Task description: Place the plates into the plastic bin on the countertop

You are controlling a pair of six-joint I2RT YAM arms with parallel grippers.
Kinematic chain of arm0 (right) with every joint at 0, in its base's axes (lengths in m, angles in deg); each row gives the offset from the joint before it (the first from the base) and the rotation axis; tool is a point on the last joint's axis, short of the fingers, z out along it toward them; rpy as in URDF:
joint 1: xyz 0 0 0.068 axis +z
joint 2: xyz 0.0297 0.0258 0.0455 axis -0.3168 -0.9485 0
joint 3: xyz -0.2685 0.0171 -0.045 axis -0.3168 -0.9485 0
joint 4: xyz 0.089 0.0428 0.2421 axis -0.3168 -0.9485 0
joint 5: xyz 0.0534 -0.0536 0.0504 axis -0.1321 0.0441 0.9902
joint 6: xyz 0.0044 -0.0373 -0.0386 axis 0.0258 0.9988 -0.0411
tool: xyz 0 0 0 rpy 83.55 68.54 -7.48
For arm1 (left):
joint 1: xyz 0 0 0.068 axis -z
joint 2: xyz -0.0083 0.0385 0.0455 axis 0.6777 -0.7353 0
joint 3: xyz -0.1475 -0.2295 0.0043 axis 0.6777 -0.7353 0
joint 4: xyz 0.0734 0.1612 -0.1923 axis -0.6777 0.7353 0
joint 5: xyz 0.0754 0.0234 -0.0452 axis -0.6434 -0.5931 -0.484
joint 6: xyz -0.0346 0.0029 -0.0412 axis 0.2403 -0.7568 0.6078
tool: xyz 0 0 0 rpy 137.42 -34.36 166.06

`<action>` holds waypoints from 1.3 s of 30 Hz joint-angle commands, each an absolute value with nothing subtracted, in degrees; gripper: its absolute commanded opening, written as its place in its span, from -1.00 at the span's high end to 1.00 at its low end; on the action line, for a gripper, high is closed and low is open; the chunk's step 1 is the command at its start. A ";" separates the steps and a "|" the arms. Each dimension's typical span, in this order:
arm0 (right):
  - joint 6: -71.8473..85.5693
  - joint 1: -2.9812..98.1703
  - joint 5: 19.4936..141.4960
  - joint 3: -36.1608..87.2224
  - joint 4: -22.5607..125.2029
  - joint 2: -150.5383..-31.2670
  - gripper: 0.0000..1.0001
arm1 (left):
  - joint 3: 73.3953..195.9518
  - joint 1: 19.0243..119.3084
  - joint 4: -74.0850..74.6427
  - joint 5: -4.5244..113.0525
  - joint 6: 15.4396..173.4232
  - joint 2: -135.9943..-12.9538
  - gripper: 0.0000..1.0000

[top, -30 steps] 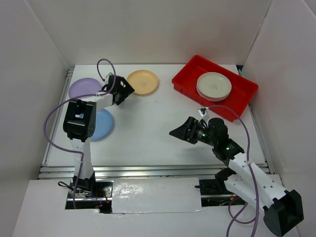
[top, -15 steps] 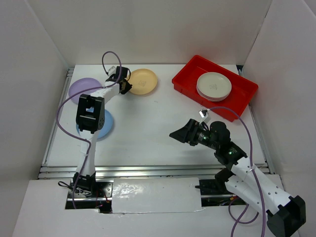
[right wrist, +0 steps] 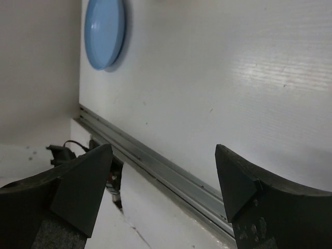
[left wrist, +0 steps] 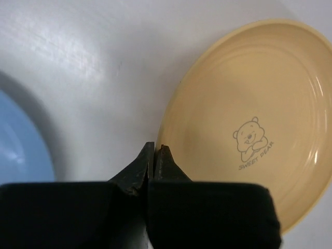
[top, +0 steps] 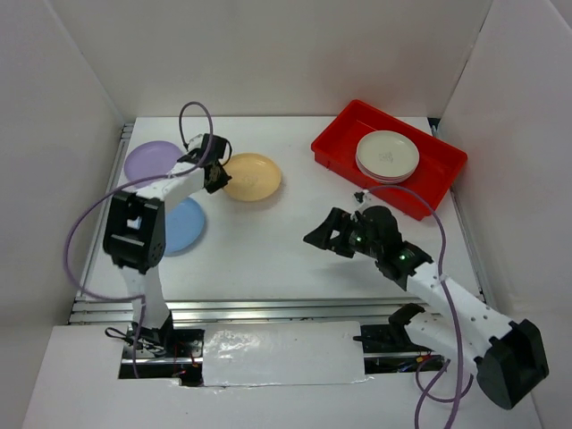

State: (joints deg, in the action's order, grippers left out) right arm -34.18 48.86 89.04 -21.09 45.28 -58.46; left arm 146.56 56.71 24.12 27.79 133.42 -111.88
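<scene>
Countertop (top: 286, 241): flat, white, walled.
Left gripper (left wrist: 155, 149): my jaws pinched on rim of round yellow-orange plastic plate (left wrist: 244, 119).
Right gripper (right wrist: 163, 155): my jaws apart, empty.

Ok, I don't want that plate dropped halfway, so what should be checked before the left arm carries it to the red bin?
1. Left pincer shut on the rim of the yellow-orange plate: ok.
2. Plate lifted clear of the countertop: cannot tell.
3. Free floor in the red bin beside the cream stack: ok.
4. Right pincer open and empty: ok.
5. Straight line from plate to bin free of the right pincer: ok, it hangs nearer the front edge.
</scene>
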 commanded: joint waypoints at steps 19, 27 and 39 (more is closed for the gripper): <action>-28.86 51.60 76.96 -5.36 43.55 -90.50 0.05 | 116.56 79.23 26.99 27.28 128.64 -69.92 1.00; -31.23 51.52 79.89 -7.13 46.73 -89.55 1.00 | 116.91 80.37 29.88 25.09 129.51 -68.85 0.63; -33.70 24.12 69.61 7.96 34.79 -88.04 1.00 | 124.55 81.78 54.76 9.18 131.37 -50.16 -0.99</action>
